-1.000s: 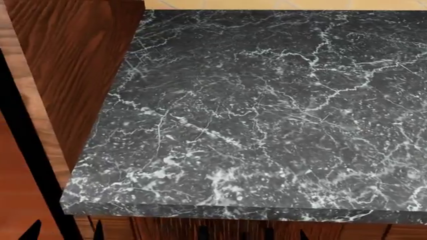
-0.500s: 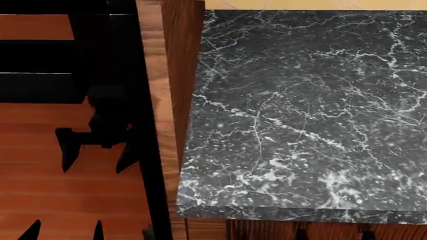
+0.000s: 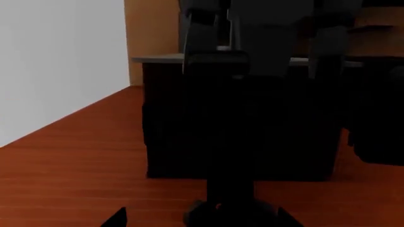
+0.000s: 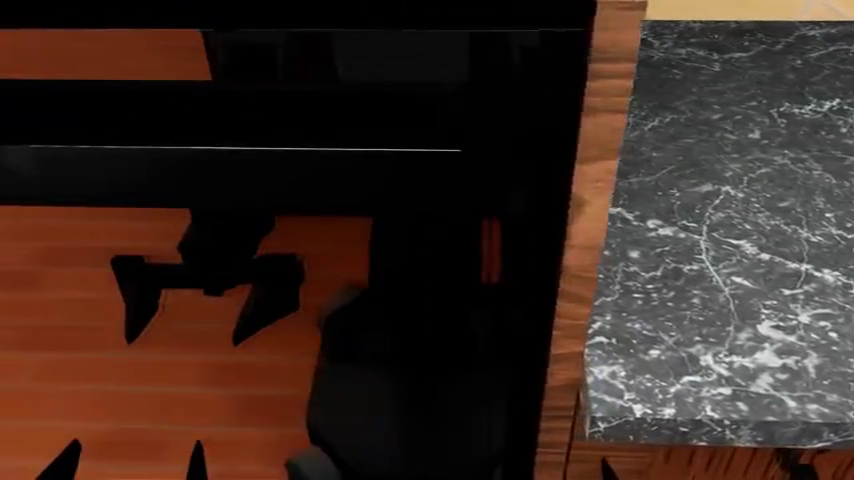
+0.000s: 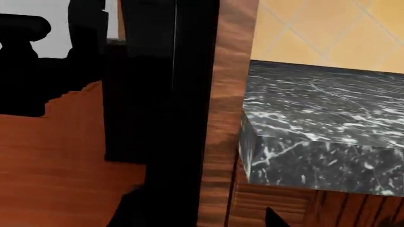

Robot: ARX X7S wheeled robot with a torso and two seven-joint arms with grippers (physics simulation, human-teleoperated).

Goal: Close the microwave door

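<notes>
The tall, fridge-like appliance front is a large glossy black panel filling the left and middle of the head view. It has one thin pale line across it and reddish-brown reflections, including a mirrored dark gripper shape. Its black edge (image 5: pixel 170 94) also stands upright in the right wrist view. My left gripper (image 4: pixel 130 466) shows only two fingertips at the bottom left, apart and empty, in front of the panel. My right gripper (image 4: pixel 697 470) peeks in at the bottom right, below the counter's front edge, tips apart. The left wrist view (image 3: pixel 202 222) is dim, with its tips wide apart.
A brown wood-grain cabinet strip (image 4: pixel 587 250) runs upright between the black panel and the dark marble counter (image 4: pixel 721 250). The strip (image 5: pixel 230 94) and the counter (image 5: pixel 315 118) sit close in the right wrist view. Yellow tiles (image 5: pixel 328 33) back the counter.
The head view has swung left: the marble counter slid to the right edge, and the black panel with its reflections came to fill most of the picture.
</notes>
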